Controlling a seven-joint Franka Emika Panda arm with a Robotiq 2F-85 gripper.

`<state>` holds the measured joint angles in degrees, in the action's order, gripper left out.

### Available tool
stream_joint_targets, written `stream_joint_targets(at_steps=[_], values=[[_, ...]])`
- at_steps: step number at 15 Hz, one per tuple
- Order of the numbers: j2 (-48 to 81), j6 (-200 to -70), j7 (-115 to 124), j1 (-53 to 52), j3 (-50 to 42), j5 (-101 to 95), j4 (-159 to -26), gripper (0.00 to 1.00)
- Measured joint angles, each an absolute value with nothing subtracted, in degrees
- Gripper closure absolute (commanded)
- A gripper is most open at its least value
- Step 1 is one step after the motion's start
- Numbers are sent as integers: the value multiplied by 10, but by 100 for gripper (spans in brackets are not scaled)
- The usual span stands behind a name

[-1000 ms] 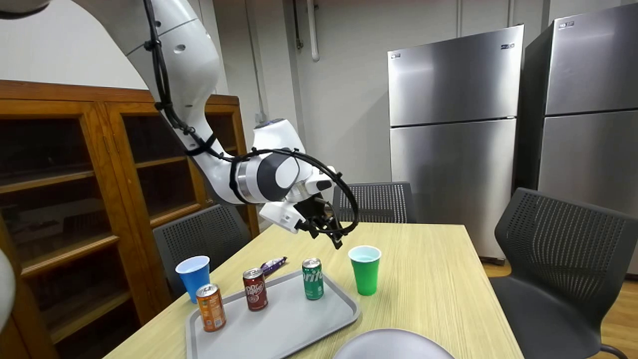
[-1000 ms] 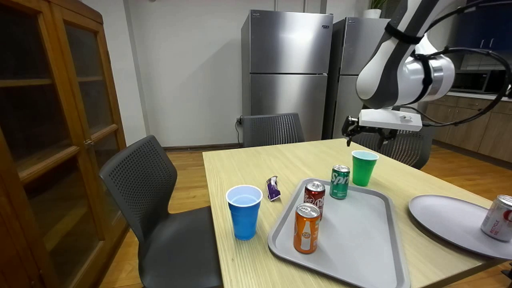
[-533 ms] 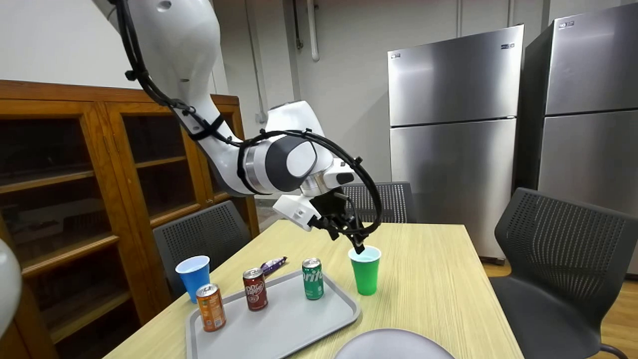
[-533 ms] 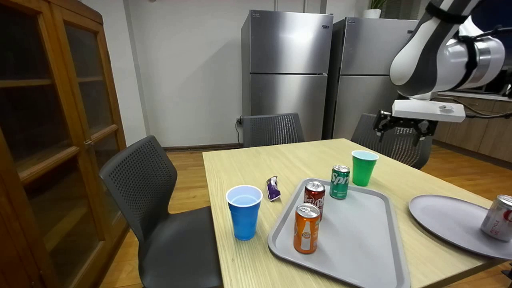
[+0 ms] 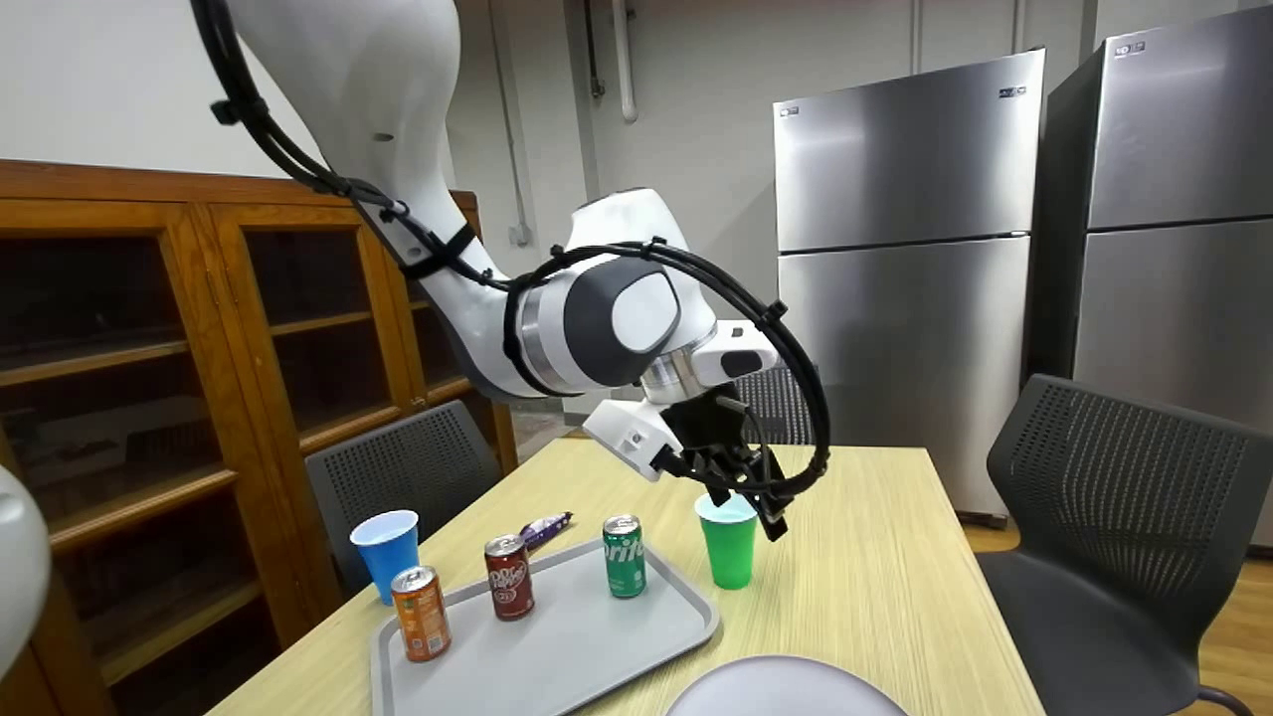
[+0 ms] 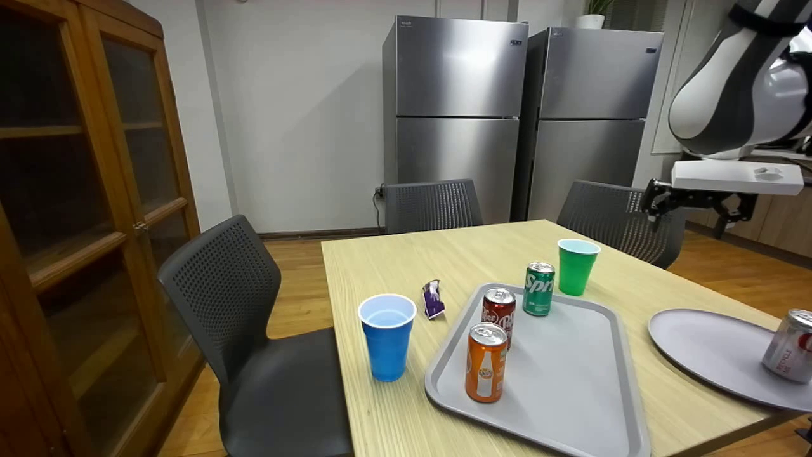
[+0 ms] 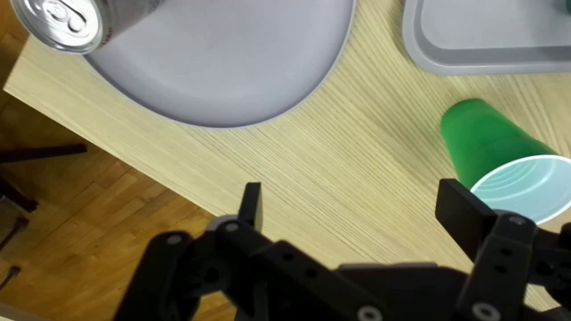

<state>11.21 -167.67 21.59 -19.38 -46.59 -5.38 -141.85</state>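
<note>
Claw (image 7: pixel 349 195) now farther right in both exterior views, jaws wide apart, near an upright, white-rimmed green cup (image 7: pixel 484 138).

Green cup (image 5: pixel 731 553): rim partly behind gripper (image 5: pixel 746 515)
Plate (image 5: pixel 786 687): near side cut off
Silver can (image 6: pixel 788 357): right side cut off
Purple thing (image 6: pixel 433 300): seems too small to identify

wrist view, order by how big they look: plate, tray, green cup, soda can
1. Plate: clearly largest, though cut off.
2. Tray and green cup: too close to rank, both cut off.
3. Soda can: smallest visible, partly cut off too.
</note>
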Motion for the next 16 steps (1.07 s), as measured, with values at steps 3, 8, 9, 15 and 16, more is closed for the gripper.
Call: stream_joint_targets(at_steps=[3, 8, 9, 15, 16], values=[[112, -1669, 228, -201, -492, -62, -1428, 0], [112, -1655, 243, -215, -528, -69, -1443, 0], [112, -1653, 246, -219, -535, -70, -1447, 0], [112, -1647, 257, -245, -586, -83, -1469, 0], [112, -1646, 260, -250, -595, -85, -1473, 0]])
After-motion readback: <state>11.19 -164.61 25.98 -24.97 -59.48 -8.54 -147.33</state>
